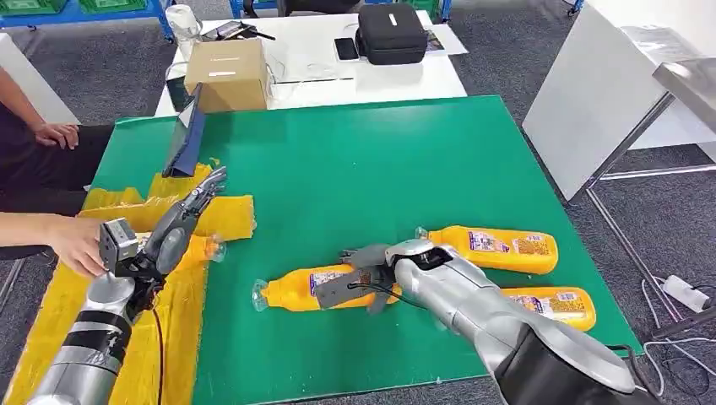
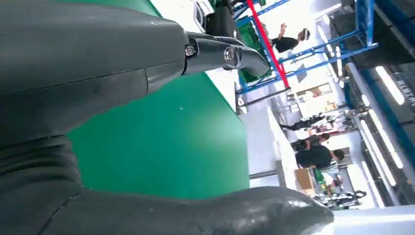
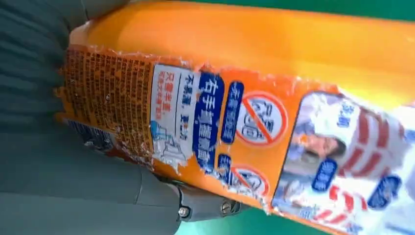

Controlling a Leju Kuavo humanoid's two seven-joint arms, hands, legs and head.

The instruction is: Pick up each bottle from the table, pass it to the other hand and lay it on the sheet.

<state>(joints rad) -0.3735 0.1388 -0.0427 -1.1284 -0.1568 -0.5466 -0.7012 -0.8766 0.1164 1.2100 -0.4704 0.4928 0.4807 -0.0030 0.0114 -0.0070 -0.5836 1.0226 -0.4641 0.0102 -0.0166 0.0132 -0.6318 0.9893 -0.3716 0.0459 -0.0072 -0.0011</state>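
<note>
Head view shows three orange plastic bottles with printed labels lying flat on the green table mat (image 1: pixel 355 160), each with its long axis running nine-to-three and its clear cap toward nine o'clock. The nearest-centre bottle (image 1: pixel 291 291) lies under the right hand (image 1: pixel 359 278), whose grey fingers wrap over its labelled middle; the right wrist view has that same label (image 3: pixel 235 132) pressed against the palm, so the hand grips it, though whether the bottle is off the mat is hard to tell. The second bottle (image 1: pixel 494 247) lies at about two o'clock from the gripped one, the third bottle (image 1: pixel 553 305) at about four o'clock, partly hidden behind the silver forearm. A crumpled yellow sheet (image 1: pixel 181 321) covers the mat's nine-o'clock side. Above it the left hand (image 1: pixel 196 205) hovers with fingers extended and apart, holding nothing. A person's hand (image 1: pixel 74 243) rests at the sheet's edge, just beside the left wrist.
</note>
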